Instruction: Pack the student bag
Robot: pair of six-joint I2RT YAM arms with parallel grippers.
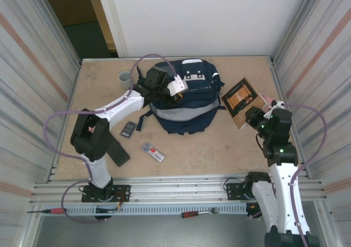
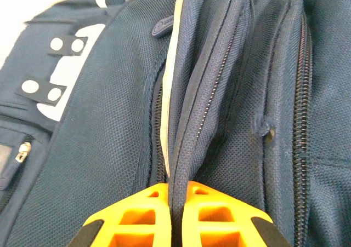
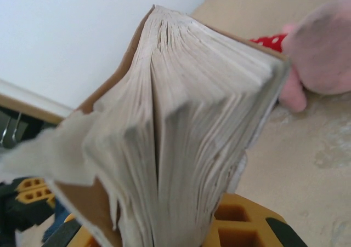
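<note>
**Bag lip pinched, book on standby**

Top view: student bag (image 1: 184, 96) sits mid-desk toward the far wall, white patches on its far side. Left pincer (image 1: 174, 89) is on the bag's top, left part. Right pincer (image 1: 253, 115) is just right of the bag, clamped on a brown book (image 1: 241, 101) that's tipped up off the desk (image 1: 219, 148). Grey cup (image 1: 125, 78) is far-left of the bag. Near-left of it lie a dark flat gadget (image 1: 128, 128) and a small grey strip (image 1: 153, 153), both loose. Pink plush (image 1: 272, 102) is right of the bag, past the book. Desk = pale scuffed board. Ribbed metal panels both sides, white wall behind the bag, dark doorway far-left.

Left wrist: orange fingers shut tight on a navy fabric fold beside zip teeth. Can't tell if the zip is undone.

Right wrist: book's page edges fan toward the cam, cover corner torn, orange fingers gripping it from below.

Step, prob.: opening the main compartment. Next calls for lifting that fold so the mouth gapes, then bringing the book over edge-first w/o snagging the zip.
</note>
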